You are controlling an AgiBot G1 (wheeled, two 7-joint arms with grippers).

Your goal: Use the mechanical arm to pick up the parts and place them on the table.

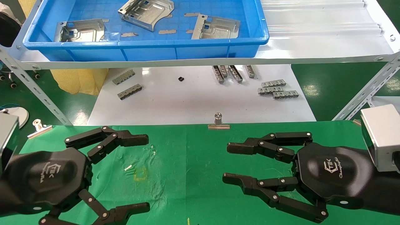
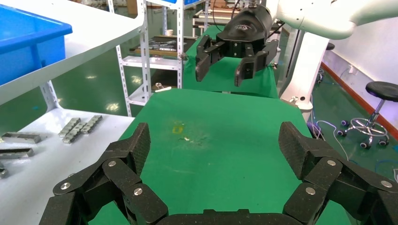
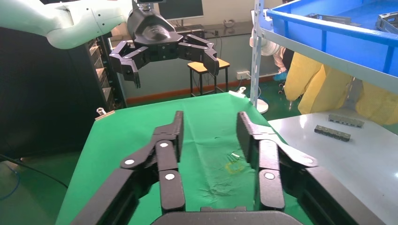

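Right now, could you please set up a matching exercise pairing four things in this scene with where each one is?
Things:
1. stamped metal plates
2. grey slotted strips
3. binder clip
4. left claw

Places:
A. on the white board
B. open above the green cloth
C. inside the blue bin
D. clamped on the far edge of the green cloth

Pairs: 1-C, 2-A, 3-D, 4-B
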